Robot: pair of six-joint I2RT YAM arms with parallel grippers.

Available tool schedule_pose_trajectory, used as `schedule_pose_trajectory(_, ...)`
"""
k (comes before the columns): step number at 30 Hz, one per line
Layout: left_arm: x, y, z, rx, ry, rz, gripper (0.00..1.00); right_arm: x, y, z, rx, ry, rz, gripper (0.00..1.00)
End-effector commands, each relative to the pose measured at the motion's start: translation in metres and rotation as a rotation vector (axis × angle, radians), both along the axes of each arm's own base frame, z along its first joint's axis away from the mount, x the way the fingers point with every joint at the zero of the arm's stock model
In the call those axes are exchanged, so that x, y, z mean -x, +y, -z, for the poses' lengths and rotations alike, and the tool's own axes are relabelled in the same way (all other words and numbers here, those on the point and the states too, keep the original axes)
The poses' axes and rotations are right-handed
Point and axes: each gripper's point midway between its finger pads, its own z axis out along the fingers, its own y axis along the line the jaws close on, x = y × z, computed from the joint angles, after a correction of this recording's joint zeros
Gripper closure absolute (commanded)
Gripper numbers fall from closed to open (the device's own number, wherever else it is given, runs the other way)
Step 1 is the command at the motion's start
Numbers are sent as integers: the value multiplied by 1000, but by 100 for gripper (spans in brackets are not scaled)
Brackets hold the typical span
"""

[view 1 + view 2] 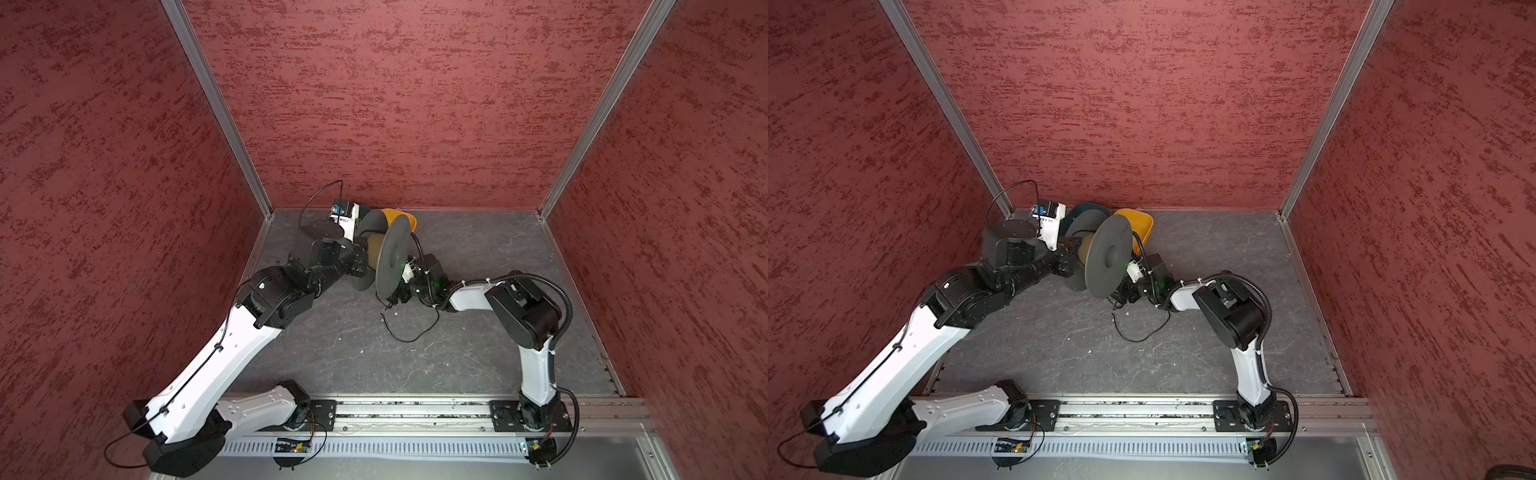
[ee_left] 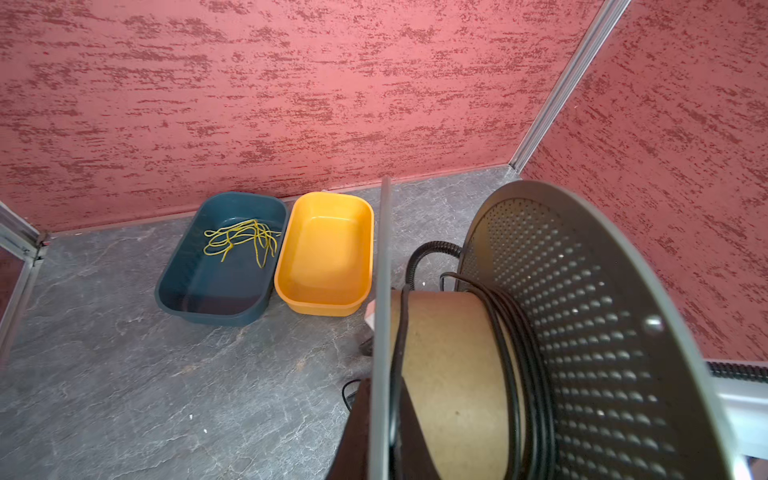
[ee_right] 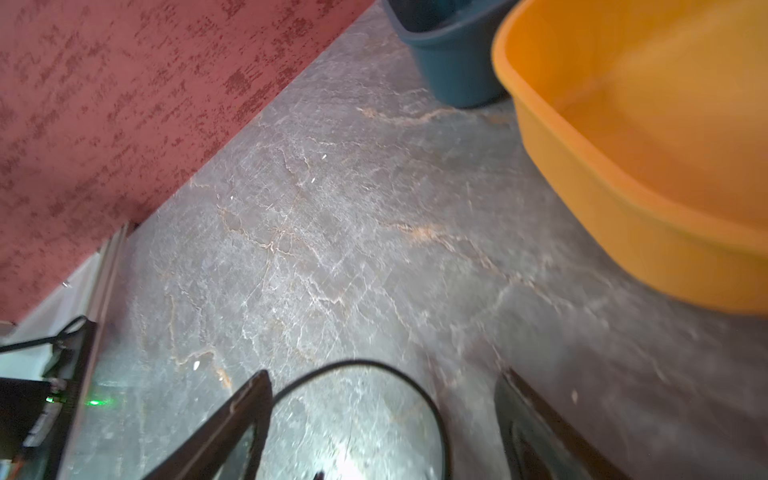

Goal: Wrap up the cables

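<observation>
Cables (image 2: 517, 374) atm: a few turns are on the spool (image 1: 390, 257), bunched on the cardboard core (image 2: 453, 374) up against the perforated flange. The rest drops off the spool's low edge and lies as a slack tail (image 1: 409, 341) on the desk (image 1: 332, 365), visible in both top views. Left gripper (image 1: 360, 261) has its jaws clamped down on the spool and holds it on edge, axle roughly level. Looks like it's pinching the thin flange, but the contact is mostly hidden tbh. Right gripper (image 3: 384, 419) sits low just beside the spool w/ jaws wide apart. In the right wrist view the tail arcs across the gap between them, not pinched yet. So imo the step in hand is grabbing that tail for the next turn. Tips: close where the cord crosses the gap, bc it's skinny and will slip past the pads if off-centre. Take up the slack before going round the core, otherwise the turn lands loose. Lay it beside the existing turns, on the bare part of the core, not on the pile. Watch the orange tray (image 2: 328, 249) close behind the spool, and don't yank, since the left grip is only on an edge afaict.
</observation>
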Motion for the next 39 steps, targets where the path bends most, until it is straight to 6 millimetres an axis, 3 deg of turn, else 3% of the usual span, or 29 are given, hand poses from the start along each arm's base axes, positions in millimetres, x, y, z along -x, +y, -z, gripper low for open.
schedule_pose_trajectory(1,-1,12,-47,91,-127,-53,99,-11,-25,-24,-53,36,115,22)
schedule_pose_trajectory(3,-3,19,-53,102,-128,-81,99,-13,-41,-18,-1,70,190,22)
schedule_pose_trajectory(6,-4,22,-62,130,-146,-101,99,-3,-58,-21,21,67,249,16)
schedule_pose_trajectory(12,-17,26,-61,137,-133,-155,99,35,-70,-37,-59,-39,228,15)
schedule_pose_trajectory(19,-27,18,-68,170,-119,-143,99,58,-39,-52,-96,-254,142,13)
schedule_pose_trajectory(23,-30,13,-67,167,-103,-128,99,49,-16,-58,-104,-356,136,11)
schedule_pose_trajectory(29,-30,17,-70,175,-94,-125,99,32,7,-39,-64,-386,115,18)
schedule_pose_trajectory(34,-35,20,-68,186,-82,-133,99,23,22,-29,-49,-390,120,34)
schedule_pose_trajectory(39,-46,27,-66,193,-71,-157,99,27,30,-18,-18,-387,116,74)
